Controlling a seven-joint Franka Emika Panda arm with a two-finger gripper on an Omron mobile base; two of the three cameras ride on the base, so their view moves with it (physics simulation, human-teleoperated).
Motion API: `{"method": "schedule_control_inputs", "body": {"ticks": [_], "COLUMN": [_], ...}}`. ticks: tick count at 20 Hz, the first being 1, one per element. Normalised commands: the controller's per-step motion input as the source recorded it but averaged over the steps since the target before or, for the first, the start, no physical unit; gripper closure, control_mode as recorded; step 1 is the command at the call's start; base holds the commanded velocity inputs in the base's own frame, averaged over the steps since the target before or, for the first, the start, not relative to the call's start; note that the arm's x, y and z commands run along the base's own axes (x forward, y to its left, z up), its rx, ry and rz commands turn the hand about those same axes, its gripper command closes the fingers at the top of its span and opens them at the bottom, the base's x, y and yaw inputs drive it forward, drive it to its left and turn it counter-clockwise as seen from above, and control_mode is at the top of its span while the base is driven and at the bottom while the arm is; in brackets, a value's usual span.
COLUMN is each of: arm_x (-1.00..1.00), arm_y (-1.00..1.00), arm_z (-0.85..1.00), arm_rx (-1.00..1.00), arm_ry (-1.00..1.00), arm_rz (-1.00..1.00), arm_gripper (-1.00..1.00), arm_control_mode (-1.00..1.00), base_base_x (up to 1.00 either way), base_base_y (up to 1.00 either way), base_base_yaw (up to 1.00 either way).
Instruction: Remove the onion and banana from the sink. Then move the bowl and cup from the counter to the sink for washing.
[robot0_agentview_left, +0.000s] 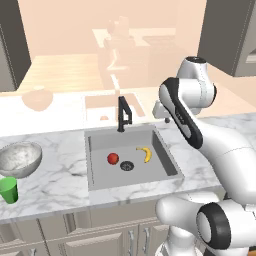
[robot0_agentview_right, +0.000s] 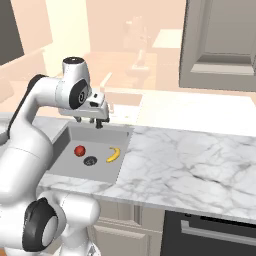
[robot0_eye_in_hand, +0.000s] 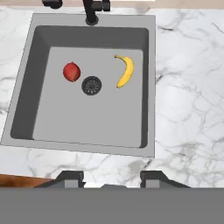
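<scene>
Looking along the gripper (robot0_eye_in_hand: 111, 177), you see its two dark finger tips standing apart with bare gap between them and nothing held; they hang high over the front edge of the sink (robot0_eye_in_hand: 148, 87), touching nothing. From the right base view the gripper (robot0_agentview_right: 95, 120) sits high above the sink's front edge, well short of the black faucet (robot0_agentview_left: 123, 114).

Below the jaws, your sink is a grey recessed basin with a round dark drain (robot0_eye_in_hand: 91, 85) near the middle of its floor. The onion (robot0_eye_in_hand: 71, 71), red and glossy, lies on the basin floor just beside the drain, on the side toward the basin's left wall. The banana (robot0_eye_in_hand: 124, 71), yellow with dark tips, lies on the floor on the drain's other side, near the right wall and slightly toward the back wall, apart from the onion.

Further out, the counter (robot0_agentview_left: 60, 170) of white veined marble surrounds the basin. On its left end, well apart from the sink, you have the bowl (robot0_agentview_left: 19, 159), speckled grey-white and tilted slightly. The cup (robot0_agentview_left: 8, 190), bright green and upright, stands just in front of the bowl, close to the counter's front edge.
</scene>
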Motion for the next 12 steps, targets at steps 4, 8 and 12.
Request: {"method": "schedule_control_inputs", "body": {"ticks": [4,8,12], "arm_x": [-0.08,-0.11,-0.1], "arm_y": [0.03,0.14,0.11], "arm_z": [0.0,0.0,0.0], "arm_rx": [-0.06,-0.23,-0.16], "arm_ry": [-0.07,-0.11,-0.1], "arm_rz": [0.0,0.0,0.0], "arm_gripper": [-1.0,-1.0,-1.0], "arm_control_mode": [-1.0,-1.0,-1.0], "base_base_x": [0.0,0.0,0.0], "base_base_y": [0.0,0.0,0.0], "base_base_yaw": [0.0,0.0,0.0]}}
